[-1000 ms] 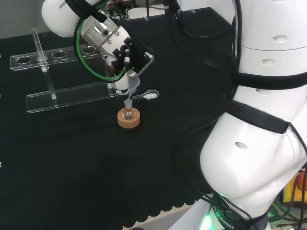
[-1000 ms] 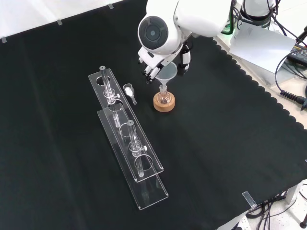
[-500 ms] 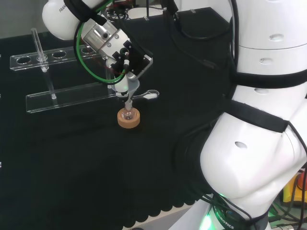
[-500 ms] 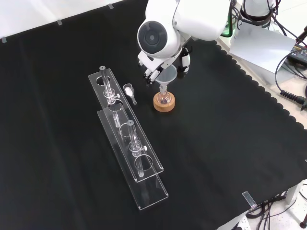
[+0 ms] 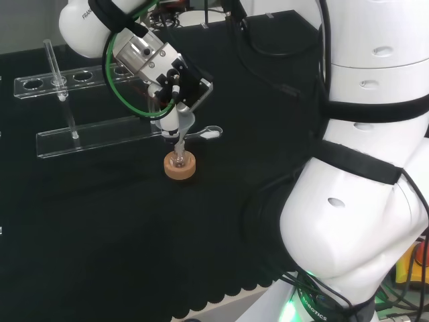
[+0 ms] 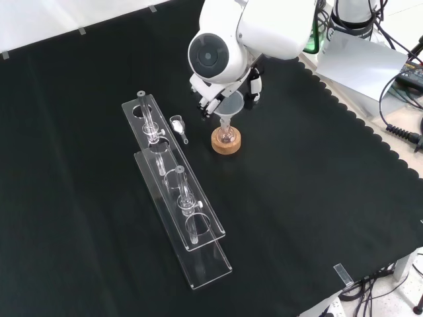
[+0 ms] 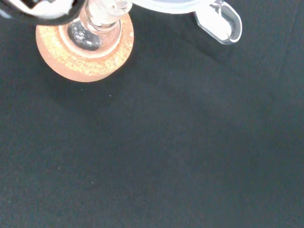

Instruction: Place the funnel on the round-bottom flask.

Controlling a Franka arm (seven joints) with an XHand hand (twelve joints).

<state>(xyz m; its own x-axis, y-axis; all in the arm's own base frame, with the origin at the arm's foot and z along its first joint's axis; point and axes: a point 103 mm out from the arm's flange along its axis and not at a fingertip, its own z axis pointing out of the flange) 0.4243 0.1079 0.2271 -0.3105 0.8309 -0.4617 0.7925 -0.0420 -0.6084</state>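
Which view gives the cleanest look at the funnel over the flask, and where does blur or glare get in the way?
Front view is cleanest: the funnel stands out pale against the black cloth above the flask on its cork ring. Head view: the funnel is partly hidden by the hand. Wrist view: the funnel rim is blurred and cut off; the flask shows bright reflections.

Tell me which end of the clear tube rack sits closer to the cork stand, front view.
The upper-left end, the one beside the small clear scoop. It lies nearer the cork stand than the lower end, which runs toward the cloth's near edge.
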